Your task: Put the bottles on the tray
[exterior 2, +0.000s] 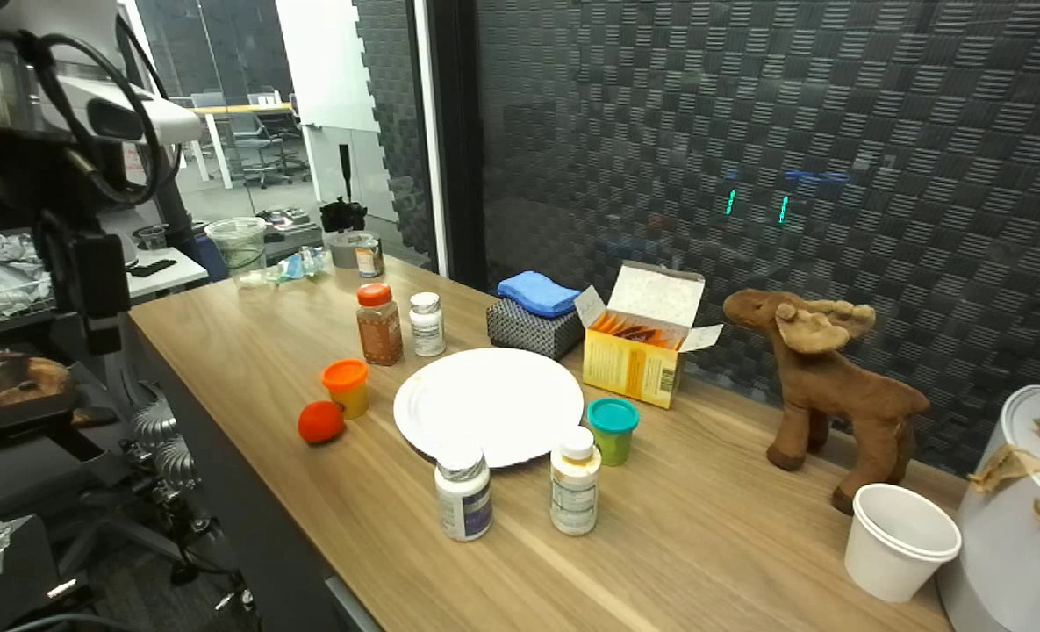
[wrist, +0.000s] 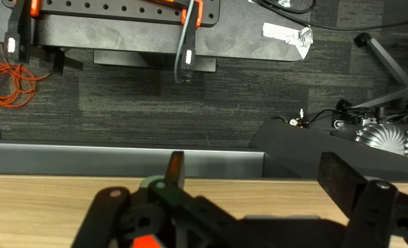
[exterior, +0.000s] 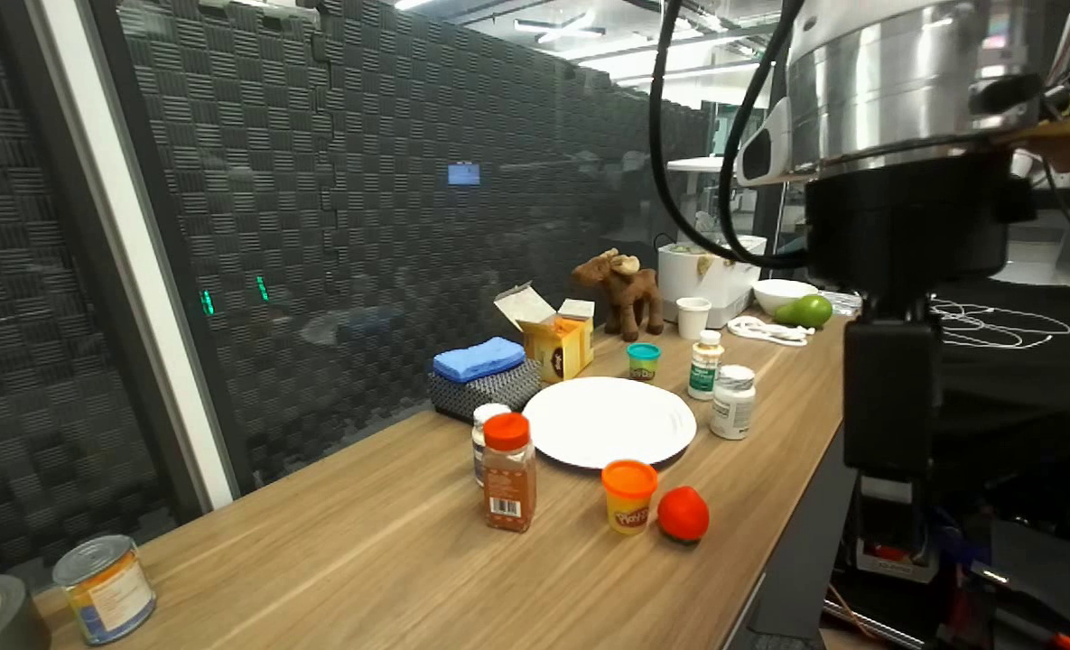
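Bottles (exterior 2: 575,490) stand upright on your surface (exterior: 363,542), around the white plate (exterior: 607,420) rather than on it. You have the red-capped brown one (exterior: 509,487) just beside a white-capped one (exterior 2: 427,326); two more white ones (exterior 2: 464,507) stand near the plate's other side. Near it too, an orange tub (exterior: 629,496) stands just beside a red ball (exterior: 683,514). Your hand (wrist: 251,168) has its jaws wide apart, the surface's edge showing between them in the wrist view.
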Controlling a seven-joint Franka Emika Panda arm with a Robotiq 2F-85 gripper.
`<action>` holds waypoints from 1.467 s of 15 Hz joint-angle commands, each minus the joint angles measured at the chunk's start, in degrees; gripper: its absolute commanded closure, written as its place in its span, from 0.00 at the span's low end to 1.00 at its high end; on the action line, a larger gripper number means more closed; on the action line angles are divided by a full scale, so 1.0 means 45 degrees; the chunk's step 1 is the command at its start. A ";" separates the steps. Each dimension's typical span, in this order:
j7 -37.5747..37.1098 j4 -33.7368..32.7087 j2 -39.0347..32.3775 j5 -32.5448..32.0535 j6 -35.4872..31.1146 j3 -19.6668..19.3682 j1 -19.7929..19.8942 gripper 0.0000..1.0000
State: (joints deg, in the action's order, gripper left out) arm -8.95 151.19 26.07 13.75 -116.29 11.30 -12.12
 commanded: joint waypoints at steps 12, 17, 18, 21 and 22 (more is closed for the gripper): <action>-0.3993 -0.6782 -0.6373 -0.2605 -0.0789 -0.0152 0.1305 0.00; -0.5787 -0.9333 -0.8784 -0.4766 -0.1519 -0.0585 0.0631 0.00; -0.5928 -0.9841 -0.9199 -0.4733 -0.1640 -0.0683 0.0532 0.00; -0.5939 -1.1184 -1.0378 -0.4302 -0.2087 -0.0991 0.0355 0.00; -0.5873 -1.1574 -1.0752 -0.4079 -0.2146 -0.1091 0.0354 0.00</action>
State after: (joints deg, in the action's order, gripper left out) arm -34.68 106.50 -16.71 -6.14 -125.33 8.29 -9.22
